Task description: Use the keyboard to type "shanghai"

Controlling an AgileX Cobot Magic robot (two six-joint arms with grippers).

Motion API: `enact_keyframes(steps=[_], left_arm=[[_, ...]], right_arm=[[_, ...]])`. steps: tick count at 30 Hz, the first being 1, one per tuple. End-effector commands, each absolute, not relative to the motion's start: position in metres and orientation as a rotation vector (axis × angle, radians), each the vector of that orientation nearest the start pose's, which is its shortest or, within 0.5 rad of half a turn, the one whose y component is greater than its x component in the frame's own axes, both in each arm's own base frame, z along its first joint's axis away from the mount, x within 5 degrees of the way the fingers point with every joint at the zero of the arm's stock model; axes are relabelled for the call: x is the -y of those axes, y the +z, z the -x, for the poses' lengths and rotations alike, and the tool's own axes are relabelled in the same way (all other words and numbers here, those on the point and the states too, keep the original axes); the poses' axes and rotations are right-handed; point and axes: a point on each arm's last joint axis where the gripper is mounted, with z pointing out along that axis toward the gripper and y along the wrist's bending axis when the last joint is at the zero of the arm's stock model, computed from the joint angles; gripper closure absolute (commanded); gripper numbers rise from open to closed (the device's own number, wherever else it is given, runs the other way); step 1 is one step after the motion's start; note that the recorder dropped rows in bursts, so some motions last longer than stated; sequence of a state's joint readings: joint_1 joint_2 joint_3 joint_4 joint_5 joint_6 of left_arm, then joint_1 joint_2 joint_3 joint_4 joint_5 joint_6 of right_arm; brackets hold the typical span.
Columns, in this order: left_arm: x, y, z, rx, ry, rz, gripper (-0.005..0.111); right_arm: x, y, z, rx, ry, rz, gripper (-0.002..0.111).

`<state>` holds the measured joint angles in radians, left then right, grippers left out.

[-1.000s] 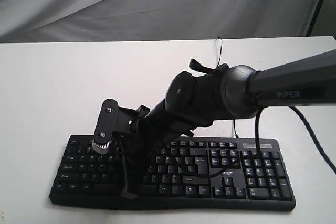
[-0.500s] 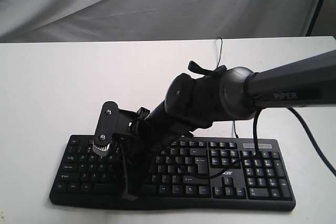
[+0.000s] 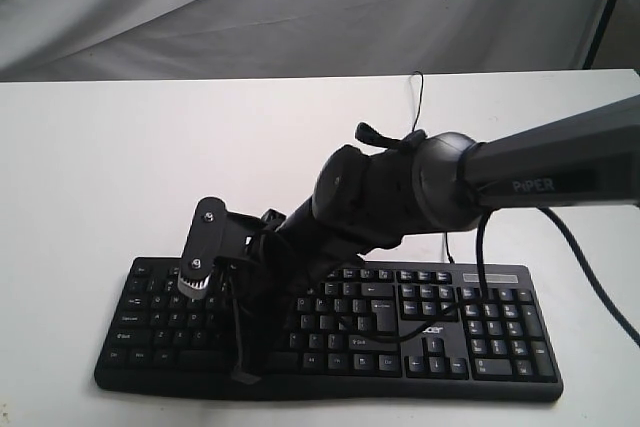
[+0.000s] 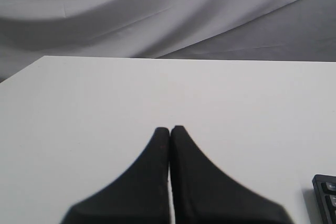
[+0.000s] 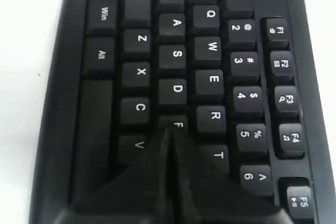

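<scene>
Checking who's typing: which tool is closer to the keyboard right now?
Right. The right tool, shut, has its tip over the keyboard at the F key. The left tool, also shut, is over the table, off the keyboard's edge.

Keyboard [image 3: 330,342] centre behind right arm [image 3: 380,197]
</scene>
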<state>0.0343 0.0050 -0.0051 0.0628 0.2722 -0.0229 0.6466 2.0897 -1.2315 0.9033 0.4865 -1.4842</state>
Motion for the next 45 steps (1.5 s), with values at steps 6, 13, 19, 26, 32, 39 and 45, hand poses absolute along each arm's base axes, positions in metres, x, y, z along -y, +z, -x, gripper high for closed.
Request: enact_keyframes(steps=[6, 13, 19, 26, 32, 39, 45], left_arm=[[-0.003, 0.189, -0.055, -1.749, 0.063, 0.007, 0.106], [-0.003, 0.189, -0.055, -1.749, 0.063, 0.007, 0.106], [-0.003, 0.189, -0.055, -1.749, 0.063, 0.007, 0.106], [-0.003, 0.189, -0.055, -1.749, 0.063, 0.007, 0.106], [-0.003, 0.189, -0.055, -1.749, 0.063, 0.007, 0.106], [-0.003, 0.189, -0.055, -1.749, 0.063, 0.007, 0.106], [-0.003, 0.189, -0.055, -1.749, 0.063, 0.007, 0.106]], right_arm=[[-0.270, 0.124, -0.309, -2.005, 0.490, 1.651, 0.108], [-0.270, 0.130, -0.309, -1.989, 0.486, 1.647, 0.108], [-0.270, 0.151, -0.307, -1.939, 0.481, 1.641, 0.108], [-0.270, 0.155, -0.306, -1.930, 0.486, 1.641, 0.108], [-0.268, 0.153, -0.306, -1.944, 0.469, 1.667, 0.108], [-0.261, 0.152, -0.308, -1.979, 0.466, 1.673, 0.108], [-0.251, 0.150, -0.310, -2.019, 0.512, 1.665, 0.108]])
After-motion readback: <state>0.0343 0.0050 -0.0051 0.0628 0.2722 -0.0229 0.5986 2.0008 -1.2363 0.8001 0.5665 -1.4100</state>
